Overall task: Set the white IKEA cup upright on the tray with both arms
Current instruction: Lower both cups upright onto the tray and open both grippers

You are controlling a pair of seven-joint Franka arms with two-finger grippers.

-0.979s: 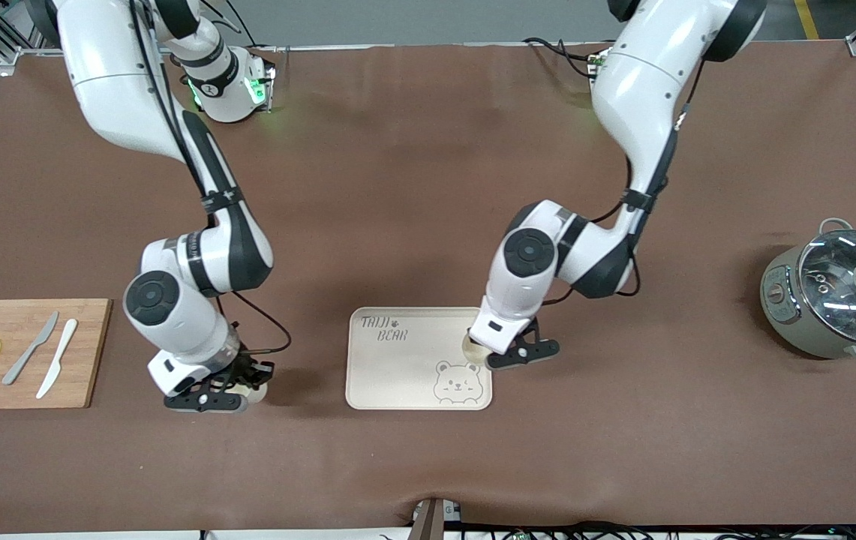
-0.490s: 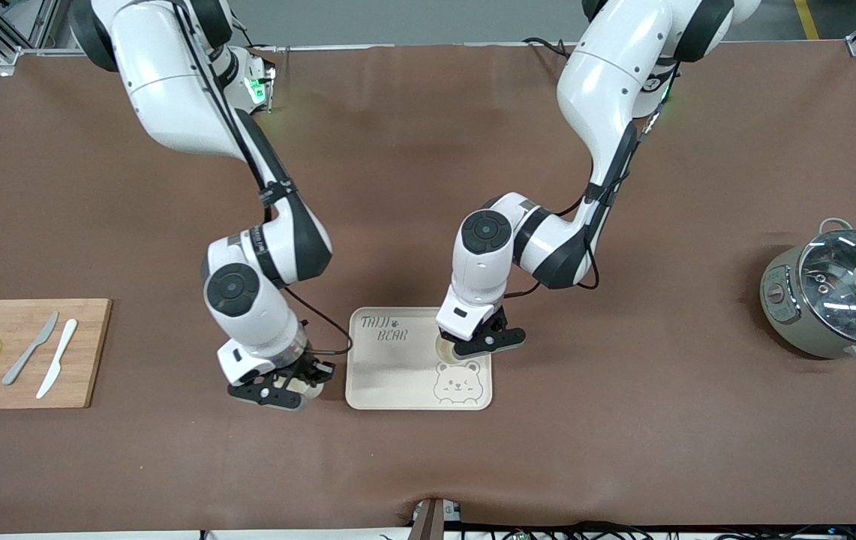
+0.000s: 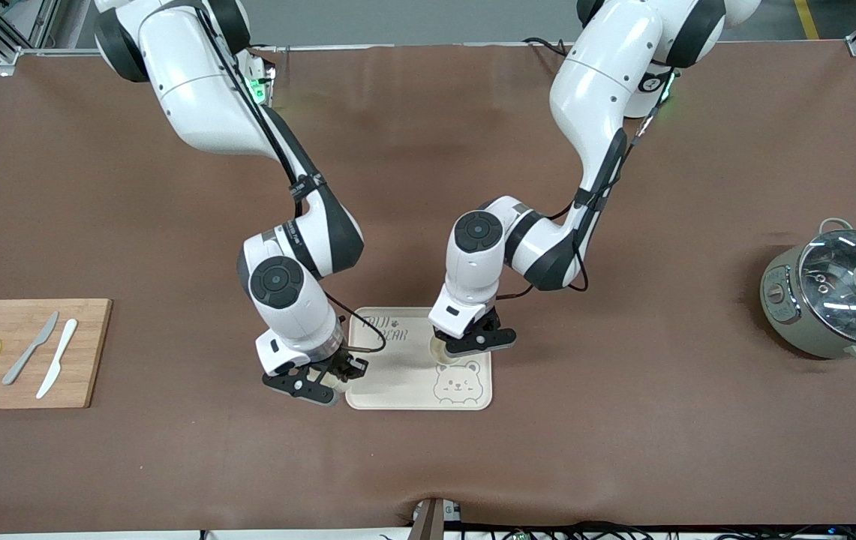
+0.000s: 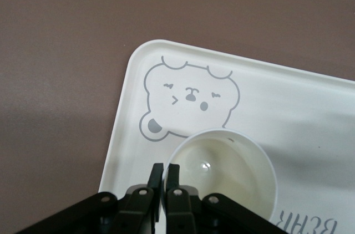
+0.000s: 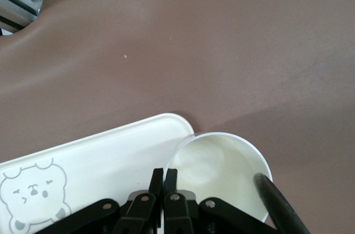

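The cream tray (image 3: pixel 397 375) with the bear face lies mid-table. My left gripper (image 3: pixel 465 343) is shut on the rim of a white cup (image 3: pixel 439 351), held upright over the tray beside the bear. In the left wrist view the fingers (image 4: pixel 165 168) pinch the cup wall (image 4: pixel 222 173) above the tray (image 4: pixel 288 101). My right gripper (image 3: pixel 315 382) is shut on the rim of a second white cup (image 3: pixel 331 388) at the tray's corner toward the right arm's end. In the right wrist view its fingers (image 5: pixel 165 174) pinch that cup (image 5: pixel 222 173), mostly over the table beside the tray (image 5: pixel 111 156).
A wooden cutting board (image 3: pixel 86 352) with two knives and two lemon slices lies at the right arm's end of the table. A grey pot with a glass lid (image 3: pixel 836 296) stands at the left arm's end.
The right arm carried its cup from beside the cutting board to the tray's corner. The left arm carried its cup from the tray's edge inward over the tray.
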